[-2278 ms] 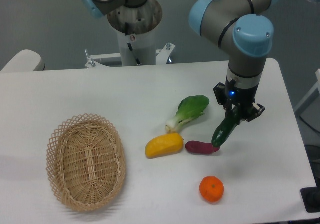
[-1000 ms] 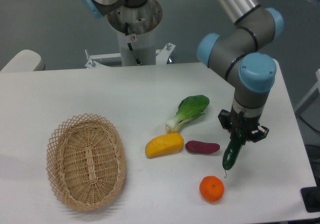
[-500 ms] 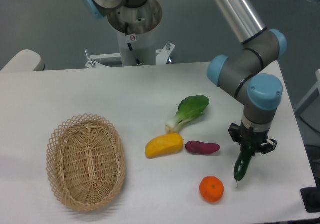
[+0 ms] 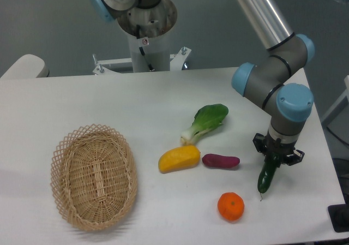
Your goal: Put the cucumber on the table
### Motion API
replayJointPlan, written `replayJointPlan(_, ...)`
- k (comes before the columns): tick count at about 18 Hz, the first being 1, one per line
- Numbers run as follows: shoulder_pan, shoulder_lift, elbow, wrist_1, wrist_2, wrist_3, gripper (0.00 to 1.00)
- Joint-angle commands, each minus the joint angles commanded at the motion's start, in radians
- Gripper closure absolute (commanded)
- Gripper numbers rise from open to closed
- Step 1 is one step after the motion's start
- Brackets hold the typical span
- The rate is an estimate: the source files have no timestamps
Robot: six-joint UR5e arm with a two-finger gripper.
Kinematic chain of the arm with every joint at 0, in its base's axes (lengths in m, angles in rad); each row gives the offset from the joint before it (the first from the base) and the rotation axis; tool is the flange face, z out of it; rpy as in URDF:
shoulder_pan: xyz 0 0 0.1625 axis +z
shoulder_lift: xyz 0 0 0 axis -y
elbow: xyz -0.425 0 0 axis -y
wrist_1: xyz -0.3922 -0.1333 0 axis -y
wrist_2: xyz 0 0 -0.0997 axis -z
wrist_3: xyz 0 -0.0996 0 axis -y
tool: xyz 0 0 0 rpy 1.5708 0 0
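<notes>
The dark green cucumber (image 4: 267, 178) hangs tilted from my gripper (image 4: 275, 159), its stem tip pointing down at the white table (image 4: 109, 103) right of the orange. The gripper is shut on the cucumber's upper end, over the right part of the table. Whether the tip touches the tabletop I cannot tell.
An orange (image 4: 230, 206) lies just left of the cucumber's tip. A purple sweet potato (image 4: 220, 161), a yellow fruit (image 4: 179, 159) and a bok choy (image 4: 207, 119) lie mid-table. A wicker basket (image 4: 92, 175) stands at the left. The table's right edge is near the gripper.
The gripper has carried the cucumber rightward and toward the front, from beside the sweet potato to a spot right of the orange, and lowered it a good way.
</notes>
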Motion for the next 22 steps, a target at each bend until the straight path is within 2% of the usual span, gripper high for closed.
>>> replayJointPlan(1,0.0,-0.002,0.006,0.002,0.0,-0.002,0.27)
replayJointPlan(2,0.0,-0.003,0.011,0.002,0.0,0.0,0.13)
replayJointPlan(4,-0.002,-0.002,0.012,0.002,0.0,-0.002,0.0)
replayJointPlan(10,-0.023,0.063,0.029,-0.009,0.028,-0.037,0.0)
replayJointPlan(15,-0.113,0.141,0.032,-0.023,0.026,-0.159,0.0)
replayJointPlan(18,-0.175,0.195,0.018,-0.075,0.022,-0.172,0.0)
replayJointPlan(22,-0.265,0.25,0.02,-0.126,0.023,-0.281,0.0)
